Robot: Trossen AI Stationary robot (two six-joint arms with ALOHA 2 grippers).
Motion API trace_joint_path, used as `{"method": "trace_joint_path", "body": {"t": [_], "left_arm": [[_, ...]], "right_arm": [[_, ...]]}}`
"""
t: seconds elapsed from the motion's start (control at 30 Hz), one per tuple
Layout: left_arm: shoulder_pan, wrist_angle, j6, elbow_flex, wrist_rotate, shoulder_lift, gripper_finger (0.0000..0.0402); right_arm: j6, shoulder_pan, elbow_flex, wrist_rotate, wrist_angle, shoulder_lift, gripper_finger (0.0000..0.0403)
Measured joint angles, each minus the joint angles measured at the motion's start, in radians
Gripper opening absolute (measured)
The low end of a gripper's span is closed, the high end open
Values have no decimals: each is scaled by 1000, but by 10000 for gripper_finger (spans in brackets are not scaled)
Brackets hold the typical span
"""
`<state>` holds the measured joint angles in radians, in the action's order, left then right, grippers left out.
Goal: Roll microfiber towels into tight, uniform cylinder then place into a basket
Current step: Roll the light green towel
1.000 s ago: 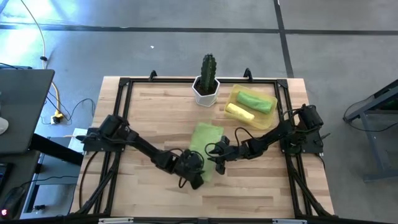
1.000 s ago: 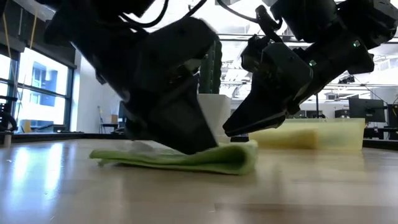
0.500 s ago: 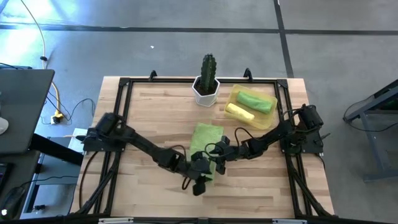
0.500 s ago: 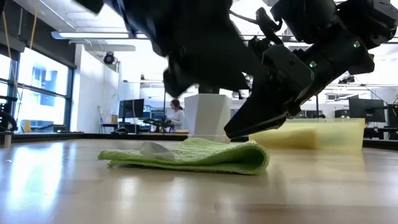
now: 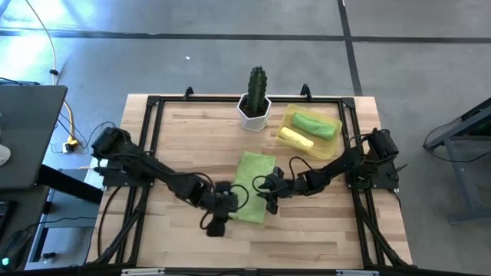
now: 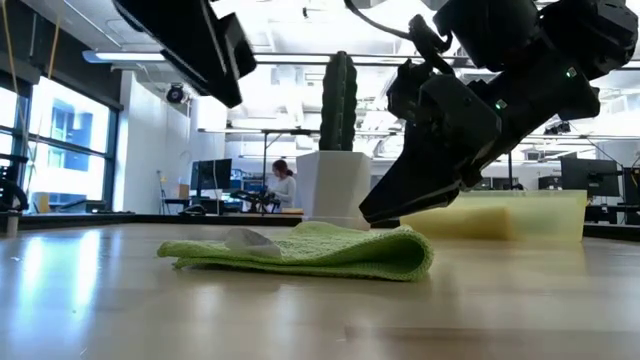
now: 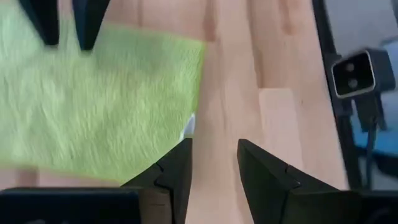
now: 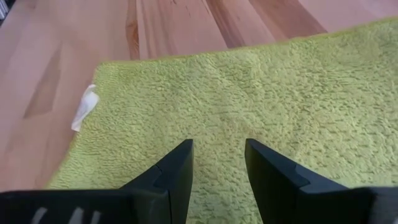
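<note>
Overhead, your left gripper (image 5: 217, 223) has pulled back off the unrolled green towel (image 5: 253, 186), fingers spread and empty; two rolls already lie in the basket (image 5: 331, 144). Low down, your right gripper (image 6: 385, 212) hovers open at the towel's edge, perhaps touching. Rolling must restart.

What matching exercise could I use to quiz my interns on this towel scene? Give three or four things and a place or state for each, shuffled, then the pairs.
Things:
1. yellow towel
2. flat lime-green towel
3. cactus pot
4. left end effector

Places or states:
A. at the table's far edge, beside the basket
B. lying on the table between both arms, right end effector at its edge
C. rolled, in the basket beside a rolled green towel
D. open, at the flat towel's near corner

Pairs: 1-C, 2-B, 3-A, 4-D
</note>
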<state>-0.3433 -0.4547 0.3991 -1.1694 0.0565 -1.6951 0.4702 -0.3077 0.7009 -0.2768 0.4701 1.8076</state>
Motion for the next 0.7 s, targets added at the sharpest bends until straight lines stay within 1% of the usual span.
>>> {"method": "trace_joint_path", "body": {"t": [0.13,0.27,0.33,0.53,0.63,0.7], "left_arm": [[-8,20,-196,37,-23,-8,117],[-1,57,-327,68,-15,-20,117],[13,106,-358,95,-16,-24,117],[40,153,-385,149,-19,-43,117],[42,209,-388,189,-19,-50,117],[42,257,-400,205,-19,-64,117]], "right_arm": [[0,1,0,0,17,0,138],[0,2,0,0,29,0,138],[0,2,-1,0,43,0,138],[10,0,-1,3,89,0,138],[71,0,-1,60,92,0,138],[97,7,-1,138,94,0,138]]}}
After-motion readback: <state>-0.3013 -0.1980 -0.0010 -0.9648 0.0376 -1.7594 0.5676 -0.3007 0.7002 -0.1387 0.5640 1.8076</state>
